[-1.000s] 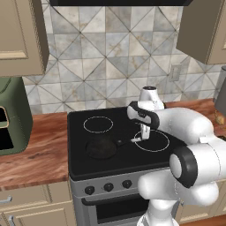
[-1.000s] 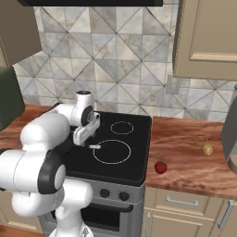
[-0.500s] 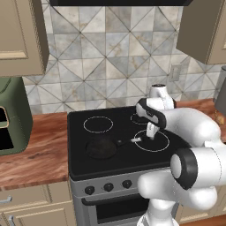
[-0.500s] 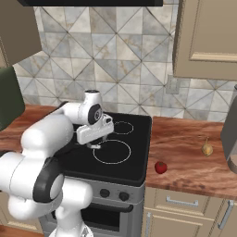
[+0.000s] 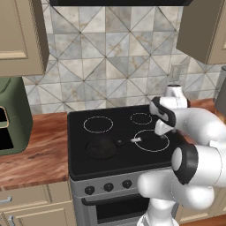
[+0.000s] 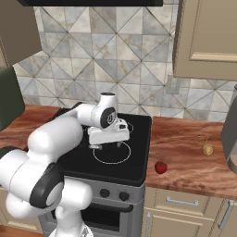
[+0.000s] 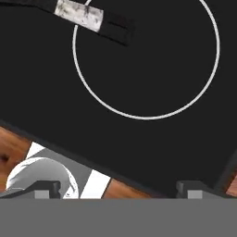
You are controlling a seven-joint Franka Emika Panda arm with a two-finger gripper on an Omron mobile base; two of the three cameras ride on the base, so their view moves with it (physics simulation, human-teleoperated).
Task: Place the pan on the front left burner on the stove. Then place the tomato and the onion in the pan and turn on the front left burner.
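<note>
The black pan (image 5: pixel 101 148) sits on the front left part of the stove (image 5: pixel 79 163), covering the front left burner. Its thin handle points right and has a silvery band before its black end. My gripper (image 5: pixel 161 132) (image 6: pixel 109 145) (image 7: pixel 118 190) hangs open and holds nothing, above the large front right ring (image 5: pixel 151 140) (image 7: pixel 146 46), just right of the handle tip. The red tomato (image 6: pixel 160 167) lies on the wooden counter right of the stove. The tan onion (image 6: pixel 207 148) lies farther right and back. In the right base view my arm hides the pan.
A green appliance (image 5: pixel 9 117) stands on the counter to the stove's left. A grey appliance (image 6: pixel 231 134) stands at the far right, near the onion. Black knobs (image 5: pixel 108 187) line the stove front. Wall cabinets hang above on both sides.
The open gripper has swung right, away from the pan's handle tip, and now hangs over the front right ring. The pan, tomato and onion have stayed put.
</note>
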